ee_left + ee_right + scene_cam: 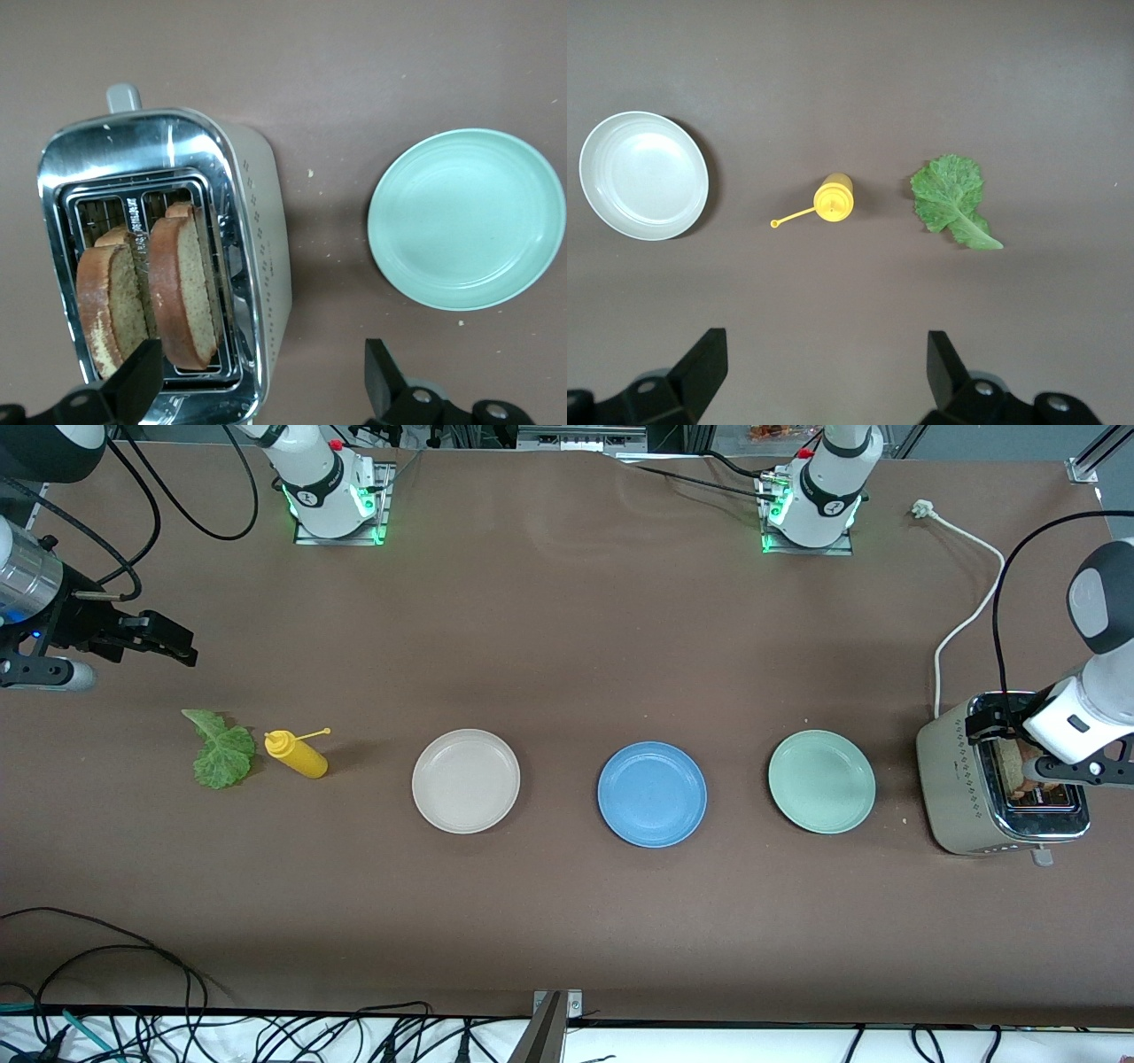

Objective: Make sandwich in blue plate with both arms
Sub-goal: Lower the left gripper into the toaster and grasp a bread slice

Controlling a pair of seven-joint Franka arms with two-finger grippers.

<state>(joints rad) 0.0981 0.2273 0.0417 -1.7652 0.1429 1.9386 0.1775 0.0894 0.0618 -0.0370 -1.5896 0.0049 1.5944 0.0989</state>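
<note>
Brown matte worktop (567,629): carrying every item below.

Left white glossy arm's black gripper (1019,735): hovering over the toaster, its fingers (142,376) standing wide apart and gripping nothing.

Right white glossy arm's black gripper (168,642): hanging over bare worktop at the right arm's end, at about 11 o'clock from the lettuce, fingers (709,359) spread wide and holding nothing.

Beige and chrome two-slot toaster (961,788): standing at the left arm's end, holding two brown wholemeal bread slices (182,292) upright in its slots.

Round sky-blue shallow plate (652,794): sitting bare at mid-worktop, between the two other plates.

Round mint-green plate (821,781): lying between the blue plate and the toaster.

Round beige plate (466,780): lying between the blue plate and the bottle.

Crinkled green lettuce leaf (220,751): lying flat just beside the bottle, toward the right arm's end.

Yellow plastic squeeze bottle (297,754): resting beside the leaf, cap dangling open.
</note>
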